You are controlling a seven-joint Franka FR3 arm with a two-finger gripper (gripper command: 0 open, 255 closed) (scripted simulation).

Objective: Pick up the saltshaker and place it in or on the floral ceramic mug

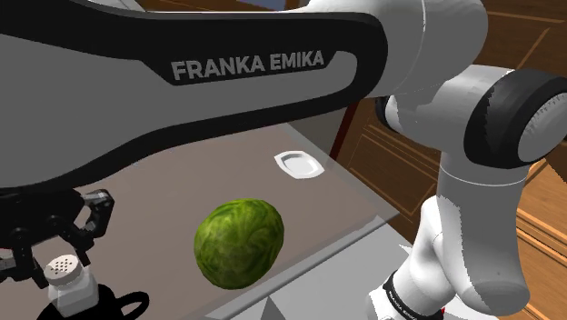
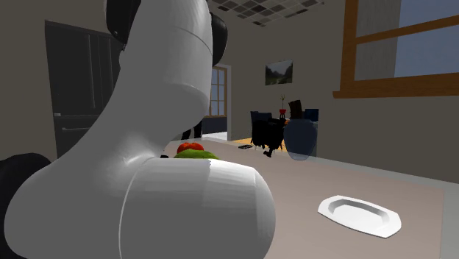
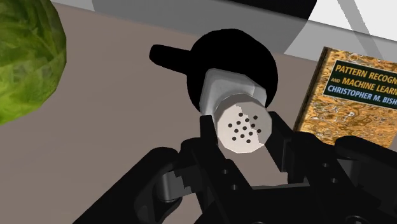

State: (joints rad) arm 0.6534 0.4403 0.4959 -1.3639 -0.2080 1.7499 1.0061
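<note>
One claw (image 3: 243, 132) grips the saltshaker (image 3: 234, 108) over a taupe table (image 1: 164, 186), wooden panelling (image 1: 386, 159) beyond.

Flat, even light washes the table (image 1: 336, 200), the white arm (image 2: 169, 110) shading to grey underneath, the far room dim beside a daylit window (image 2: 412, 44).

Arm (image 1: 227, 100): "FRANKA EMIKA"; book (image 3: 355, 95): "PATTERN RECOGNI…"
</note>
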